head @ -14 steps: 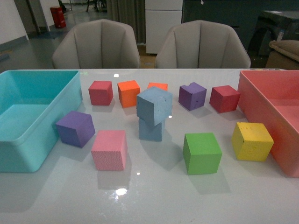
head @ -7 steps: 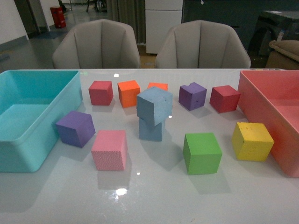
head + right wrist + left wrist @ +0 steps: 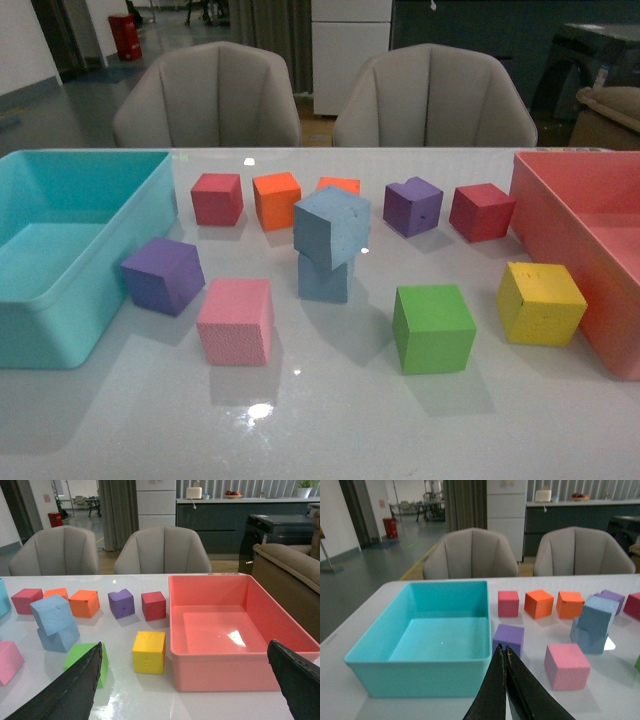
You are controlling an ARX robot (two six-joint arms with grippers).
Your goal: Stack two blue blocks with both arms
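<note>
Glossy white tabletop point(image 3: 330, 430), two grey chairs behind. Neither arm shows in front view. Left gripper point(image 3: 505, 652) pulled back, fingers together; right gripper point(image 3: 190, 675) fingers wide apart. Upper pitted light-blue foam cube point(image 3: 331, 226) sits tilted, skewed on lower light-blue foam cube point(image 3: 324, 280), mid-table, between pink foam cube point(image 3: 235, 320) and green foam cube point(image 3: 433, 328).

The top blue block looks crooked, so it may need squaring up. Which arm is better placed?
Probably right: its gripper is open, the left gripper shut. The upper blue block sits twisted on the lower blue block.
</note>
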